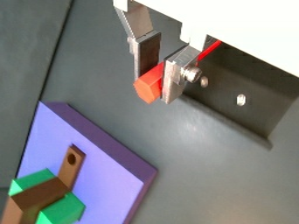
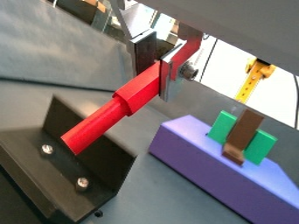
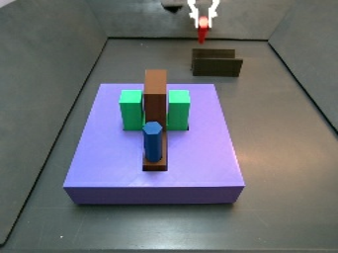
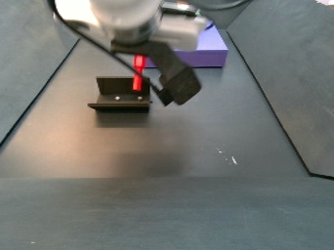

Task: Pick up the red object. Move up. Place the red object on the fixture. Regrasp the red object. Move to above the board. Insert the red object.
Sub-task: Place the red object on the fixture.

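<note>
My gripper (image 1: 156,83) is shut on the thick end of the red object (image 2: 107,114), a thin bright-red peg. The peg hangs from the jaws, its thin end pointing down at the fixture (image 2: 70,171). A side view shows the gripper (image 3: 203,17) high at the back with the red object (image 3: 203,34) just over the dark fixture (image 3: 215,62). I cannot tell whether the peg's tip touches it. The purple board (image 3: 199,158) lies nearer the front, apart from the gripper. In a side view the red object (image 4: 140,76) shows below the arm, over the fixture (image 4: 121,98).
On the board stand a brown upright slab (image 3: 156,91), two green blocks (image 3: 130,109) beside it and a blue hexagonal peg (image 3: 153,141). Dark sloping walls bound the floor on both sides. A corner of the board (image 1: 87,153) shows in a wrist view.
</note>
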Controlling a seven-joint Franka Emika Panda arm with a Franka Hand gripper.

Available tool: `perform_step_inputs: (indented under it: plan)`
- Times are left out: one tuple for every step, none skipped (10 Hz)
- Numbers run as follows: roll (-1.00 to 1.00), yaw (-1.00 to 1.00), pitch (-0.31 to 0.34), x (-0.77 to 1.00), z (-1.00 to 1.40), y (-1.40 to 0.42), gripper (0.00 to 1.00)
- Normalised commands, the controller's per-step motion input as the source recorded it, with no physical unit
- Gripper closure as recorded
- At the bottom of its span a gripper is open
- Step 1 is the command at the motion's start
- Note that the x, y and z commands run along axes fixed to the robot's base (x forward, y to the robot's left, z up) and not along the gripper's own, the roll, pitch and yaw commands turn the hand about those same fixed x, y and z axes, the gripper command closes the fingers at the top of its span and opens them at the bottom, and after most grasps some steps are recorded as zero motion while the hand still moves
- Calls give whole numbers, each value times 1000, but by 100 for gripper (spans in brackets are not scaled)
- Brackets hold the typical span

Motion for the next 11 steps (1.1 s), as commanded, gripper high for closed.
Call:
perform_step_inputs:
  plan:
    - [166, 0, 131, 357, -546, -186, 100]
    - [263, 0, 174, 317, -431, -143, 100]
    - [280, 0, 254, 434, -211, -89, 100]
    - [300, 0, 326, 514, -69, -11, 100]
    - [369, 89, 360, 526, -34, 0, 100]
    - [423, 220, 320, 354, -109, 0, 100]
    - [357, 374, 231, 183, -174, 0, 100]
    - [109, 234, 169, 77, -189, 0, 100]
    - [11, 194, 94, 0, -189, 0, 100]
    - [0, 160, 31, 0, -223, 0, 100]
    - [0, 54, 0, 0, -234, 0, 100]
